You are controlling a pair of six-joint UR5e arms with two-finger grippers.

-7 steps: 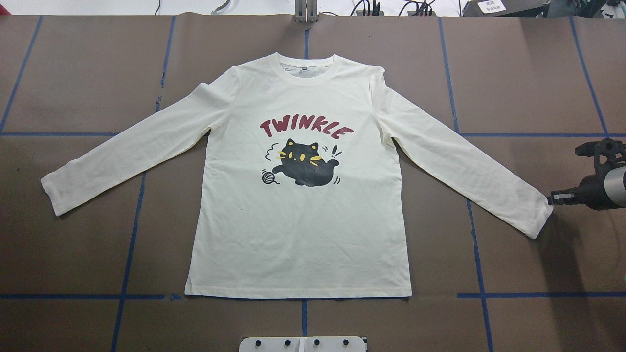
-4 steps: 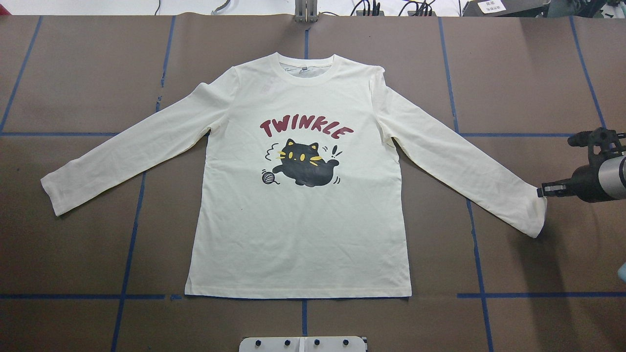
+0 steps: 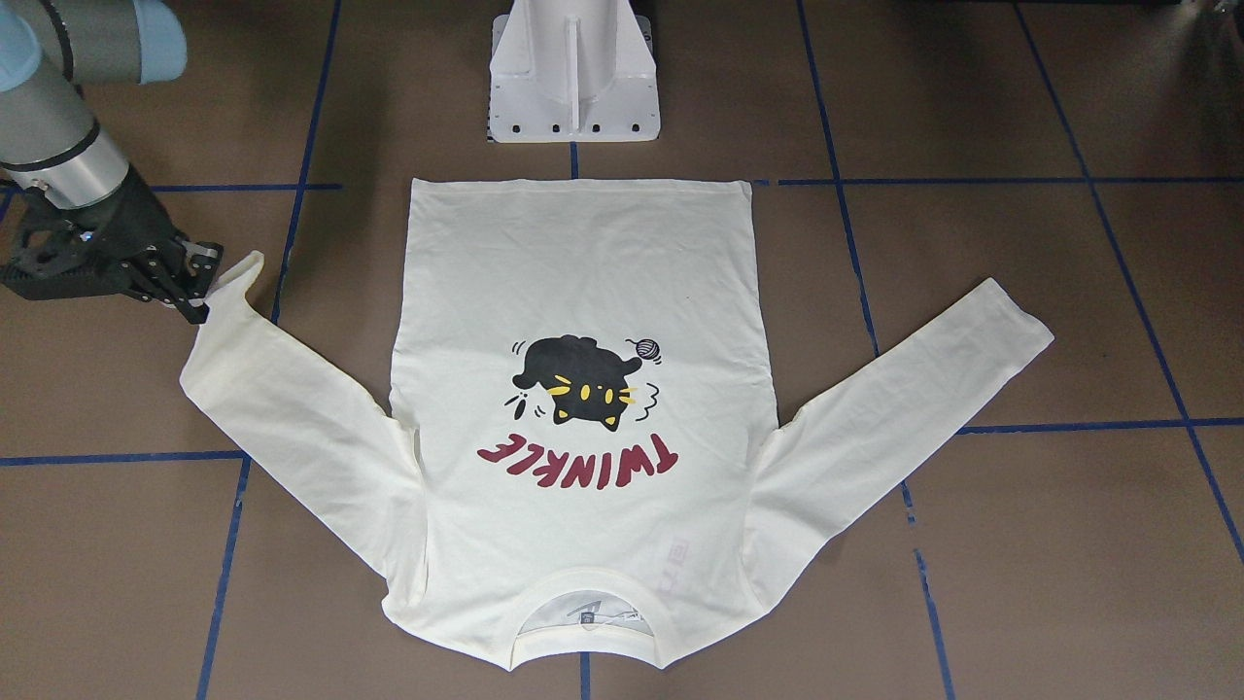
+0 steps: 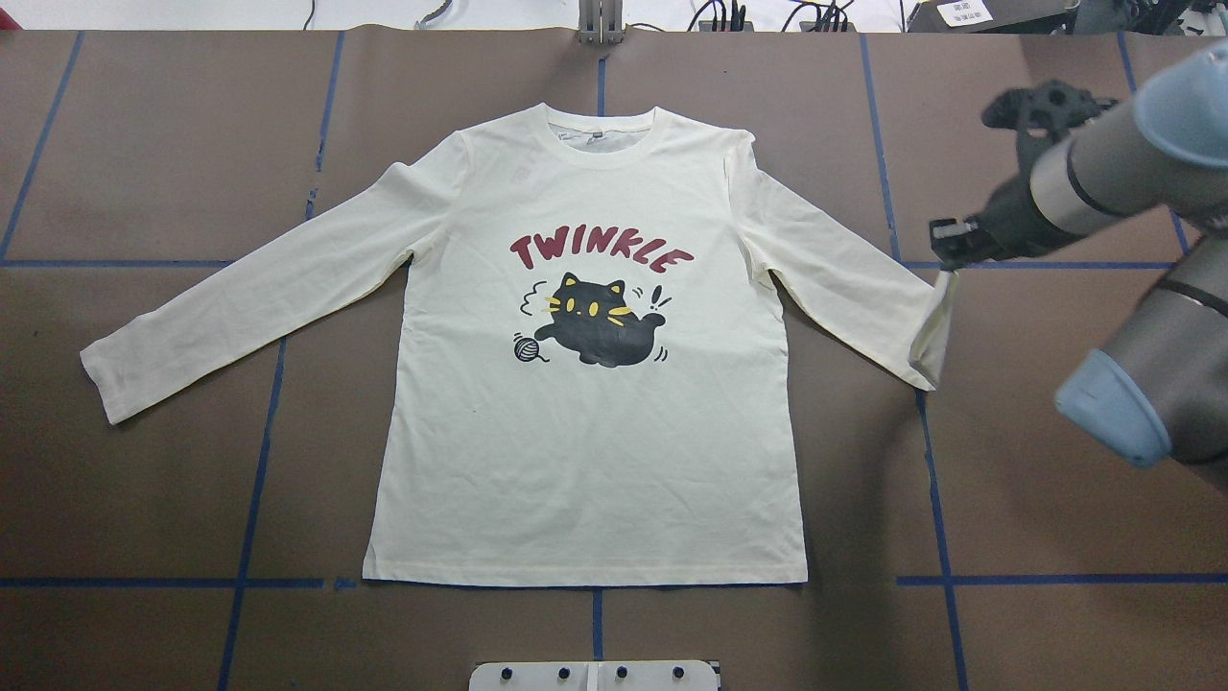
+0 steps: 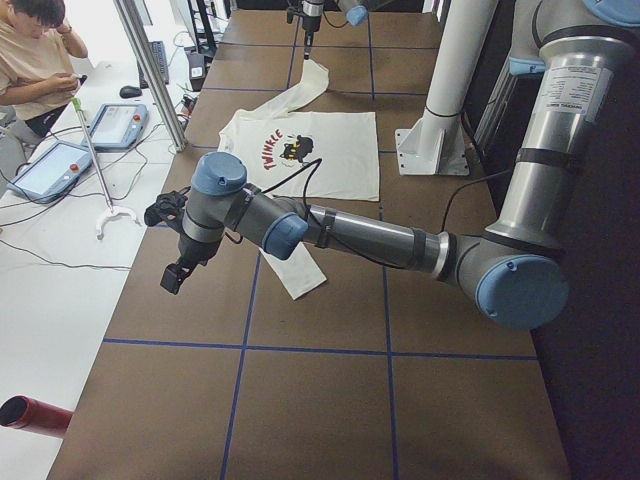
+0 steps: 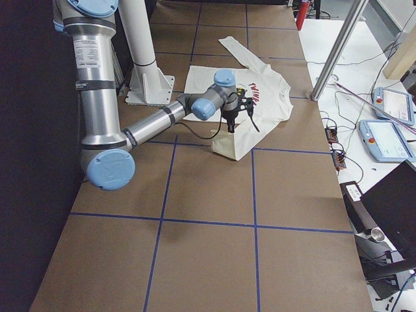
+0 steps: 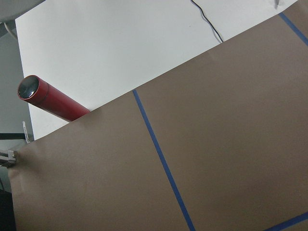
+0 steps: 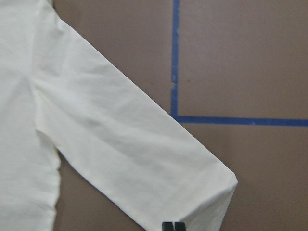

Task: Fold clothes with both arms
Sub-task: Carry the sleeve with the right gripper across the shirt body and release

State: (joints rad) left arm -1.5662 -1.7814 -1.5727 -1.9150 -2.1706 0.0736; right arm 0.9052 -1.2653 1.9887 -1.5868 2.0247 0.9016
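Brown paper covers the table [image 4: 144,480], crossed by blue tape lines [image 4: 254,461]. A white pedestal [image 3: 573,73] stands at the middle of the robot's edge. A red tube [image 7: 50,101] lies just off the paper by the far-left corner. The left arm [image 5: 370,235] reaches over the left end. There the left gripper [image 5: 172,278] hangs above bare paper, apart from the nearby sleeve; it is open.

The T-shirt [image 4: 585,461] lies face up at the worktop's centre, hem toward the pedestal, collar toward the far edge. Toward the right end, the right gripper [image 4: 945,254] is pinched closed on the right sleeve's cuff [image 4: 931,336], holding it up off the paper. The cream-white fabric carries dark-red "TWINKLE" lettering [image 4: 600,251], a black cat [image 4: 595,331] and a small yarn ball [image 4: 526,349].
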